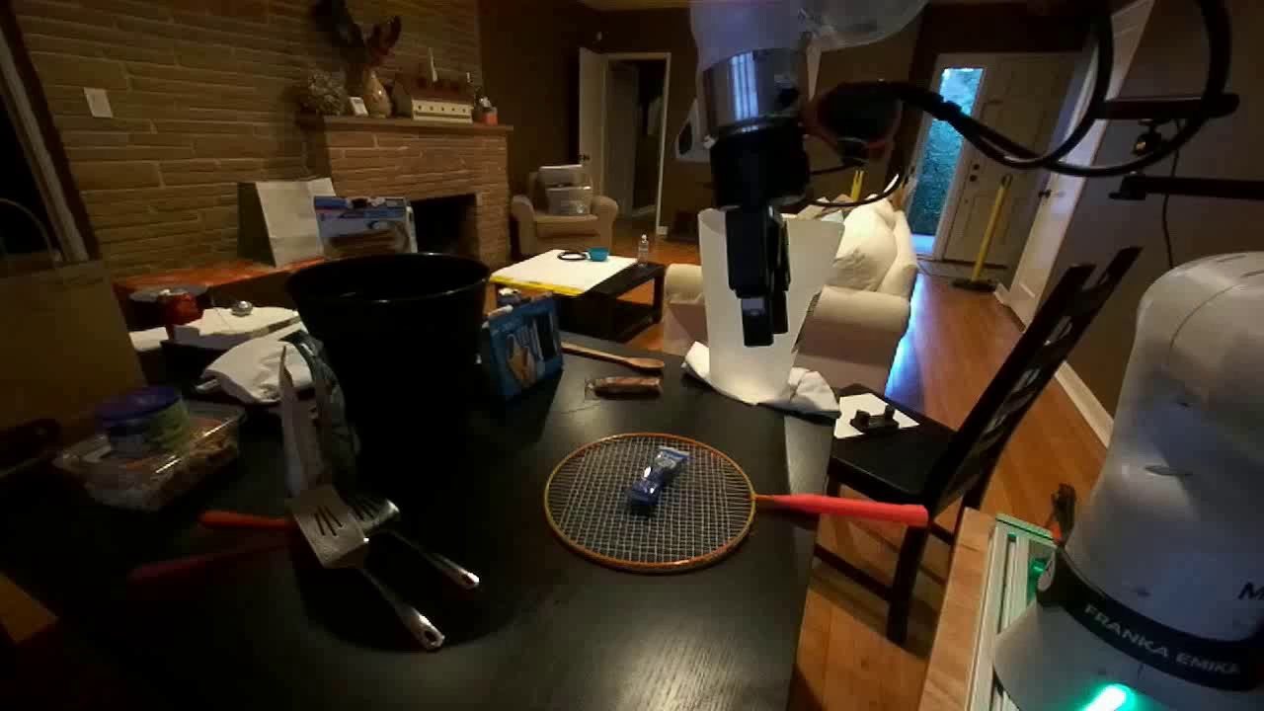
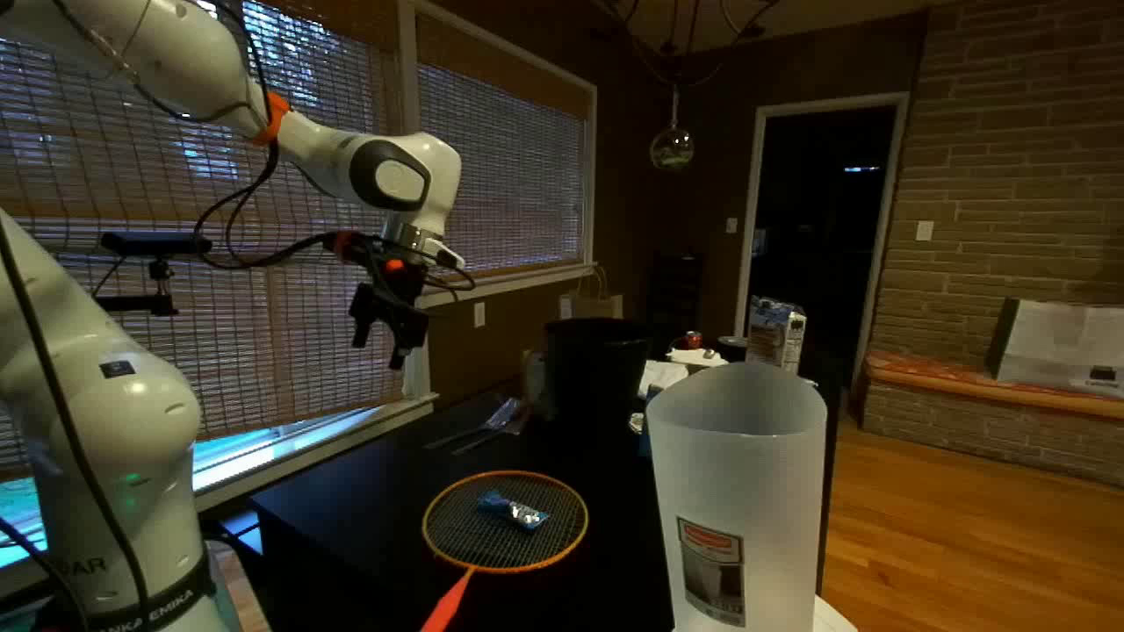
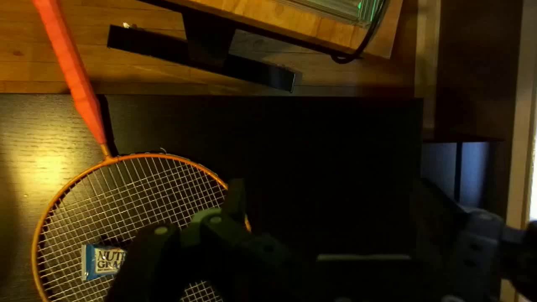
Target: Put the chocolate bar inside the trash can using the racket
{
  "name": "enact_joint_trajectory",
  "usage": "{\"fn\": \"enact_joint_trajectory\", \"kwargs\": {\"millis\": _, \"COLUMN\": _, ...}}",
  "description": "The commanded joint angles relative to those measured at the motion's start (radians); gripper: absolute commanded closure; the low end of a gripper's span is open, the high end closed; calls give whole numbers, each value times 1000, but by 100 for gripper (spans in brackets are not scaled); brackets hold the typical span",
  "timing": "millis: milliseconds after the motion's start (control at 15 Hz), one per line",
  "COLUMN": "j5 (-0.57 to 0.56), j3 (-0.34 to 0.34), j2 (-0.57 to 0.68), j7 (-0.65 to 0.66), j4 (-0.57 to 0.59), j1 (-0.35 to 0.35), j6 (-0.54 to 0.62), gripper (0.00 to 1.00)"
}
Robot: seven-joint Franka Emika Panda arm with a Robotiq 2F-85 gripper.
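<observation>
1. The chocolate bar [image 1: 657,481], small and oblong in a shiny blue-and-silver wrapper, lies on the racket's strings, inside the rim. It appears below the frame's centre in both exterior views; in the wrist view it sits at lower left, its right end hidden by part of the hand.

2. The racket [image 1: 592,504], with a round orange-rimmed head, a string mesh and a straight red-orange handle, rests flat on the counter. The handle extends to the right in an exterior view and projects past the counter's edge.

3. The counter [image 1: 592,642], dark and wood-grained, fills the lower centre of the same frame.

4. The trash can [image 1: 390,346], a tall black cylinder with plain sides, stands upright left of centre, well apart from the racket.

5. The hand [image 2: 378,348], black and two-fingered, hangs left of centre in an exterior view, at the end of a white jointed robot arm [image 2: 219,70]. Its fingers are apart, with a gap between them, above the counter and well clear of the racket.

6. A blue printed box [image 1: 521,346] stands just right of the trash can; contact cannot be told.

7. Two shiny metal spatulas [image 1: 331,533] overlap at lower left.

8. A tall, tapered, translucent white container [image 2: 746,518], bearing a label, stands upright at lower right.
</observation>
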Motion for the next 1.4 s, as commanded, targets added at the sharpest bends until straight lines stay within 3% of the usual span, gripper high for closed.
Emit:
{"fn": "enact_joint_trajectory", "kwargs": {"millis": 0, "j5": 6, "j3": 14, "j2": 0, "j7": -6, "j4": 1, "j1": -16, "j6": -2, "gripper": 0}}
{"fn": "enact_joint_trajectory", "kwargs": {"millis": 200, "j5": -11, "j3": 10, "j2": 16, "j7": -14, "j4": -2, "j1": -25, "j6": 6, "gripper": 0}}
{"fn": "enact_joint_trajectory", "kwargs": {"millis": 333, "j5": -47, "j3": -6, "j2": 17, "j7": -63, "j4": -37, "j1": -40, "j6": 72, "gripper": 0}}
{"fn": "enact_joint_trajectory", "kwargs": {"millis": 933, "j5": -184, "j3": -186, "j2": 106, "j7": -553, "j4": -218, "j1": -91, "j6": 569, "gripper": 0}}
{"fn": "enact_joint_trajectory", "kwargs": {"millis": 1267, "j5": -356, "j3": -227, "j2": 261, "j7": -658, "j4": -244, "j1": -202, "j6": 785, "gripper": 0}}
{"fn": "enact_joint_trajectory", "kwargs": {"millis": 1333, "j5": -288, "j3": -212, "j2": 190, "j7": -633, "j4": -253, "j1": -173, "j6": 714, "gripper": 0}}
